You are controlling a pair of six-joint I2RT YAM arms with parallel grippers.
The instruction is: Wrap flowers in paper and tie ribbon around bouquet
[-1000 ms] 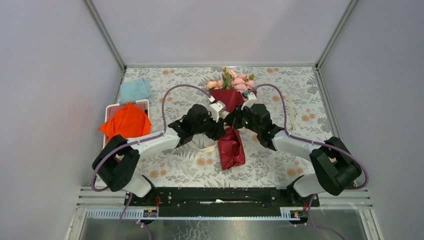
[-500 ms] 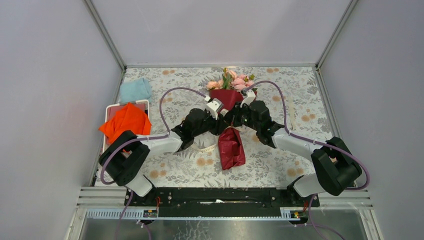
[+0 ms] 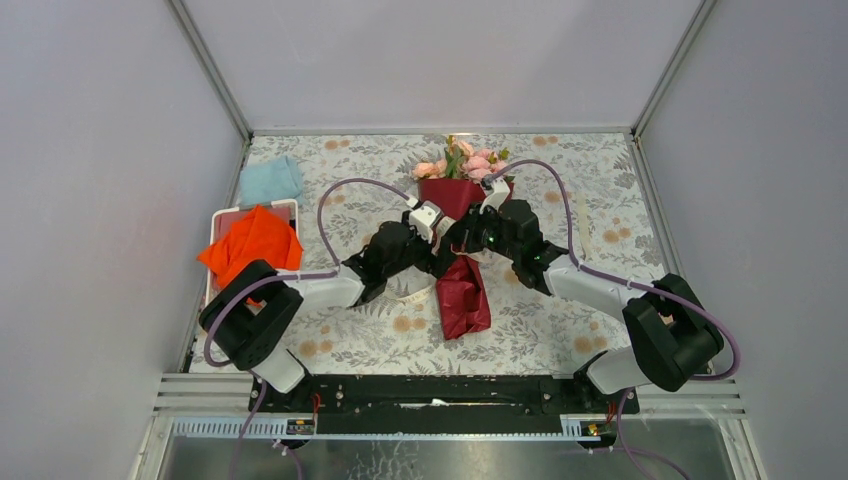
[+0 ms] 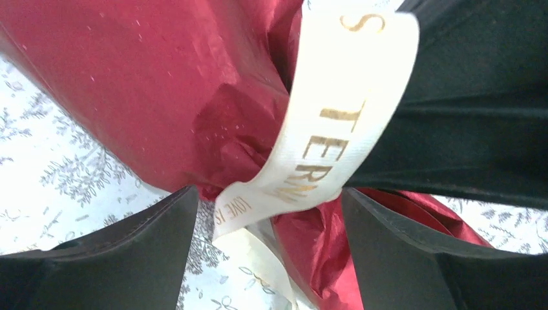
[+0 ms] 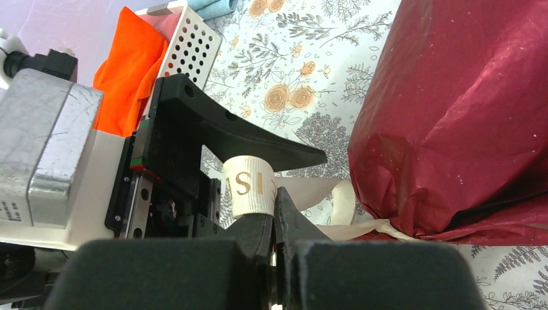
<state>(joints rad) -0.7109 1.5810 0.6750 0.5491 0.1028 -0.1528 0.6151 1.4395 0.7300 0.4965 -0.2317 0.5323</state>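
The bouquet lies along the middle of the table, with the pink flowers [image 3: 465, 160] at its far end and the dark red paper [image 3: 463, 295] narrowing at the middle. Both grippers meet at that narrow waist. My left gripper [image 3: 441, 238] [image 4: 270, 197] stands open, its jaws wide on either side of the cream ribbon [image 4: 329, 135] and the crumpled paper [image 4: 148, 77]. My right gripper [image 3: 466, 236] [image 5: 274, 197] is shut on the ribbon [image 5: 249, 184], which carries gold letters and passes under a left finger [image 5: 258, 139]. A slack part of the ribbon [image 3: 412, 293] trails on the cloth.
A white perforated tray [image 3: 222, 218] at the left holds an orange cloth [image 3: 255, 245]. A light blue cloth [image 3: 270, 180] lies behind it. A pale strip [image 3: 583, 222] lies on the flowered tablecloth at the right. Grey walls close in on three sides.
My left jaws have spread wide open. The left arm's elbow has shifted slightly toward the far right. The right gripper has kept its hold on the ribbon.
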